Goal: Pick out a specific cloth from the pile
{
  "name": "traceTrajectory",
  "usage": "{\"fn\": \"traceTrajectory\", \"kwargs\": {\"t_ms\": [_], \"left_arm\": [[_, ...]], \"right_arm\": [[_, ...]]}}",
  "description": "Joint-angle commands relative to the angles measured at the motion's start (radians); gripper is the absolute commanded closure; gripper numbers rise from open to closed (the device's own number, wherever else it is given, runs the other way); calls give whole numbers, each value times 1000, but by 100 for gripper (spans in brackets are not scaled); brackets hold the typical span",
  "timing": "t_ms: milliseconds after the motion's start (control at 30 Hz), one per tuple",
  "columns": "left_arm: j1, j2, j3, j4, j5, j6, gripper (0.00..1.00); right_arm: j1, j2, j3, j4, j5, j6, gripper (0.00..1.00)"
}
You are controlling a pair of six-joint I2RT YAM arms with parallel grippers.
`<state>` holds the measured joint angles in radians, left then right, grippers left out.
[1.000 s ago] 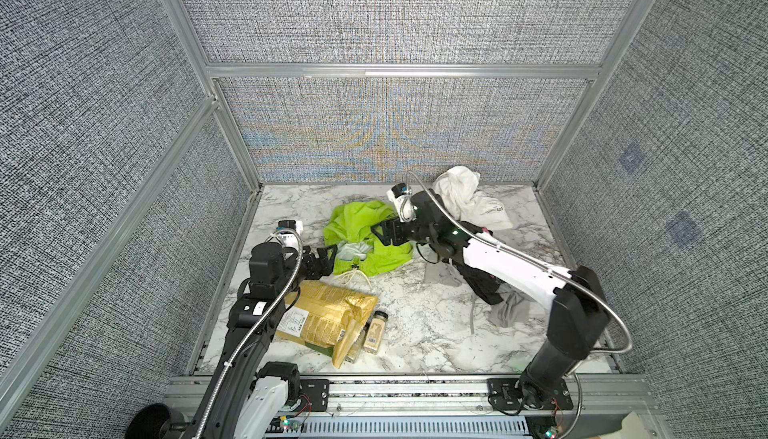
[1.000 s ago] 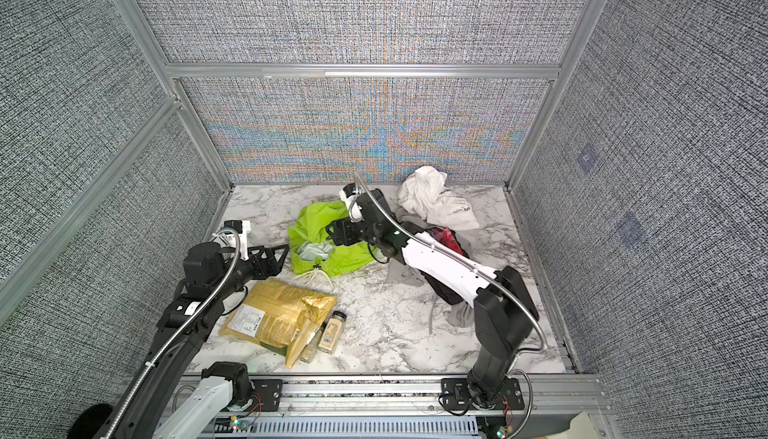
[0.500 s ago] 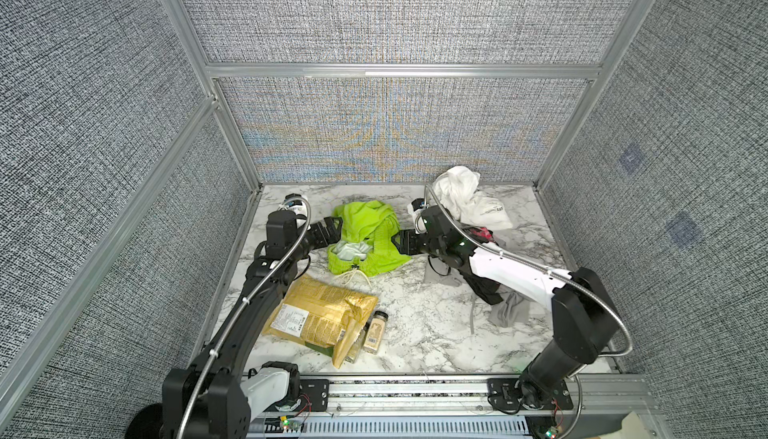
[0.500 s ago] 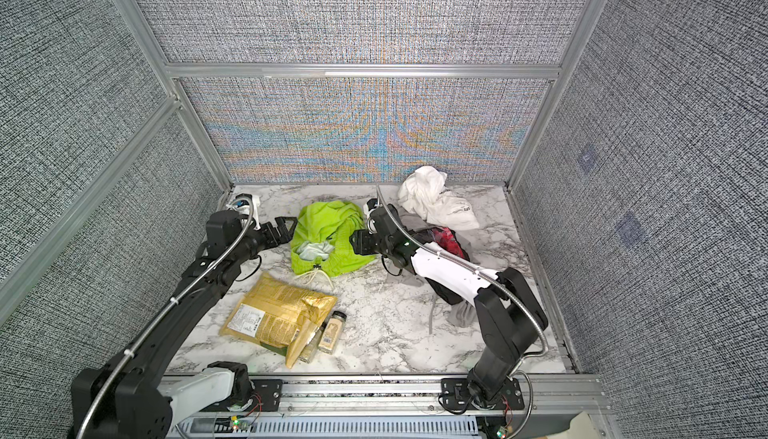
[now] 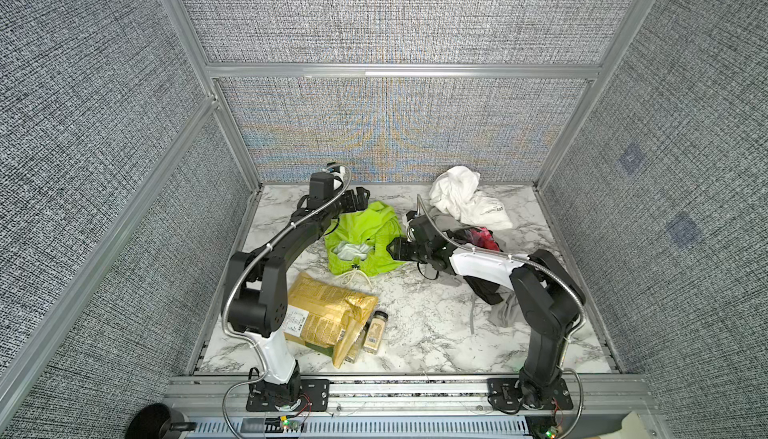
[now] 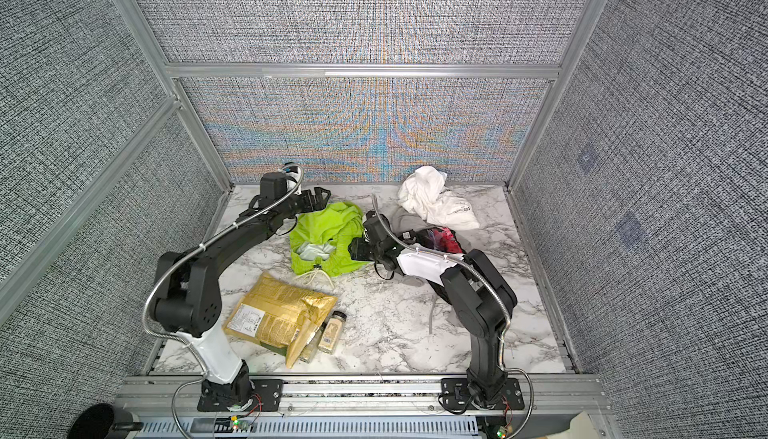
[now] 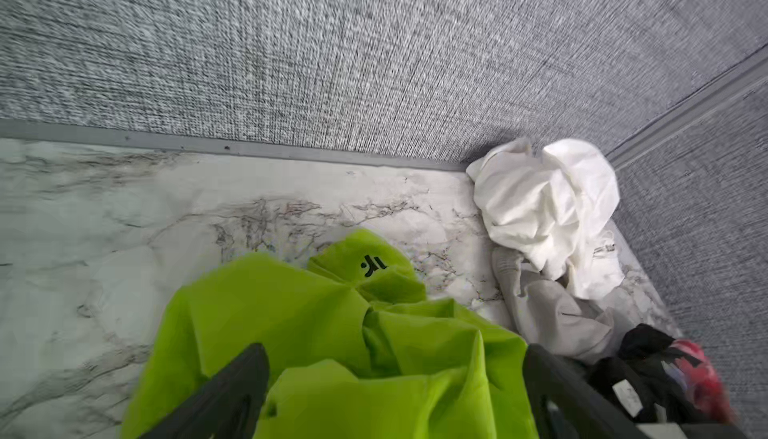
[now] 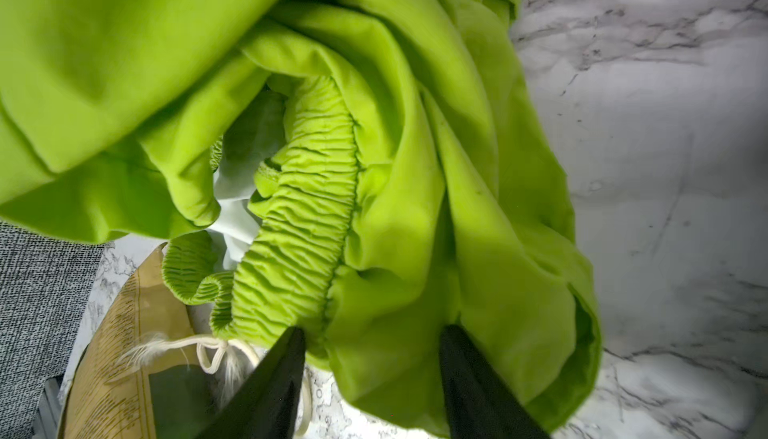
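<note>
Now, outstretched at the cloth (image 5: pixel 365 233): left well above the table, fingers (image 7: pixel 232 391) wide, right low, fingers (image 8: pixel 270 387) half-closed (hold unclear).

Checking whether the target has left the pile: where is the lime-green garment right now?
In both top views the lime-green garment lies on the marble table left of centre, just beyond the yellow food packets and left of the white shirt.

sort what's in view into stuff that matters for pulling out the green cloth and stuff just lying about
For the job: lime-green cloth; pile of garments; left gripper; right gripper.
Lying about: yellow food packets; spice jars.
</note>
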<state>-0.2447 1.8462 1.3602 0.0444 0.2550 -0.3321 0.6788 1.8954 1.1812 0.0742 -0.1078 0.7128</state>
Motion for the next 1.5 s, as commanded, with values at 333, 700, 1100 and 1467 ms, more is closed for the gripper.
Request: {"fn": "traceTrajectory", "kwargs": {"t_ms": [333, 700, 1100, 1467], "left_arm": [[-62, -90, -305, -85, -32, 39, 23], [-100, -4, -362, -21, -46, 18, 21], [-96, 134, -246, -8, -152, -66, 20], [-74, 184, -173, -10, -170, -83, 18]], "right_arm": [[-40, 172, 51, 180, -16, 87, 66], [-39, 289, 161, 266, -78, 127, 66], [-37, 149, 115, 152, 2, 0, 26], [-25, -239, -174, 122, 67, -104, 17]]}}
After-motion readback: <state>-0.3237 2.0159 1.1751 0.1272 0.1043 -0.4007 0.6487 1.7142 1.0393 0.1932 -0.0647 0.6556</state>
